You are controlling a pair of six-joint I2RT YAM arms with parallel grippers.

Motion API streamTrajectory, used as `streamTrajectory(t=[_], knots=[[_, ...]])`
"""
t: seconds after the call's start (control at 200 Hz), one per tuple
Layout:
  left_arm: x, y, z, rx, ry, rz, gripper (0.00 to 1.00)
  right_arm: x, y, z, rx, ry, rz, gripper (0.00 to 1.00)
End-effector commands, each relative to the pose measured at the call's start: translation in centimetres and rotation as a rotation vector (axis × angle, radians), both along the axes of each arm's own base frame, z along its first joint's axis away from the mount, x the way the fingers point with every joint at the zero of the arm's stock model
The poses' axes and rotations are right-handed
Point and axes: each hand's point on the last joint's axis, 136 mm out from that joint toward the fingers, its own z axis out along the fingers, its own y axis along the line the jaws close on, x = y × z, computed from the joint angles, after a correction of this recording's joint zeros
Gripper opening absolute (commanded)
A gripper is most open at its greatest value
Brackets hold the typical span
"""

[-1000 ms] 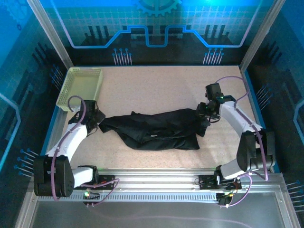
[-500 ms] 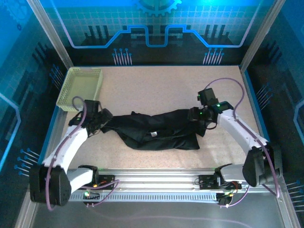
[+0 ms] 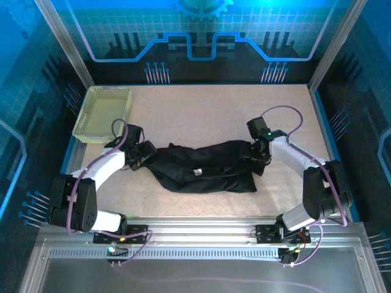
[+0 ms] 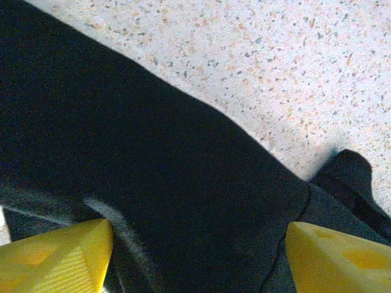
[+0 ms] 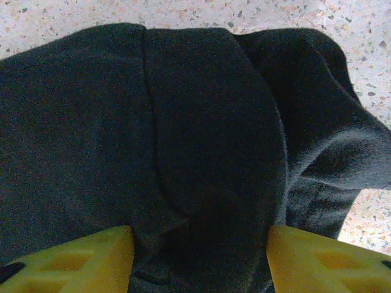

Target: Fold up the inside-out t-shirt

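The inside-out t-shirt point(image 3: 201, 165) lies bunched in a long black heap across the middle of the table, its small white tag point(image 3: 197, 173) facing up. My left gripper point(image 3: 145, 157) is down at the shirt's left end. In the left wrist view its yellow fingers point(image 4: 58, 256) stand wide apart, so the left gripper point(image 4: 198, 259) is open over the black cloth point(image 4: 153, 171). My right gripper point(image 3: 249, 152) is at the shirt's right end. It is open too point(image 5: 200, 259), with a rounded fold of the shirt point(image 5: 183, 122) lying between its fingertips point(image 5: 324, 259).
A pale yellow-green mesh basket point(image 3: 102, 113) stands at the back left corner. Speckled tabletop point(image 3: 208, 110) stretches behind the shirt, and a narrower strip lies in front of it. Metal rails point(image 3: 201, 229) run along the near edge, and frame posts stand at the sides.
The left gripper moved right onto the shirt's left end. The right gripper moved left and settled over the right end. The shirt has barely shifted.
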Motion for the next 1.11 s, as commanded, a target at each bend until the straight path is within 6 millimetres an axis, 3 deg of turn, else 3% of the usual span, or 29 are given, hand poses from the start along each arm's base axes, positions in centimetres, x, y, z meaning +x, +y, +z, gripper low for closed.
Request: streamTrajectory(t=[0.0, 0.24, 0.315, 0.5, 0.695, 0.835, 1.1], knots=[[1.8, -0.7, 1.1, -0.020, -0.050, -0.034, 0.72, 0.1, -0.4, -0.5, -0.026, -0.006, -0.020, 0.58], [0.2, -0.1, 0.7, 0.000, -0.013, 0.000, 0.65, 0.3, -0.9, -1.5, -0.013, 0.009, -0.041, 0.59], [-0.2, 0.3, 0.4, 0.021, 0.000, 0.005, 0.55, 0.5, -0.4, -1.8, 0.006, 0.014, -0.034, 0.55], [0.1, 0.2, 0.9, 0.015, -0.027, -0.007, 0.26, 0.7, 0.0, -1.3, 0.026, -0.002, -0.019, 0.31], [0.8, 0.2, 2.9, 0.033, -0.061, -0.027, 0.00, 0.7, -0.6, 2.3, 0.018, -0.079, -0.016, 0.08], [1.3, 0.7, 7.6, 0.060, -0.171, -0.029, 0.00, 0.4, -1.9, 7.1, 0.006, -0.176, -0.023, 0.00], [0.5, 2.4, 21.9, 0.105, -0.511, 0.015, 0.00, -1.4, -4.7, 19.4, 0.026, -0.436, -0.040, 0.00]])
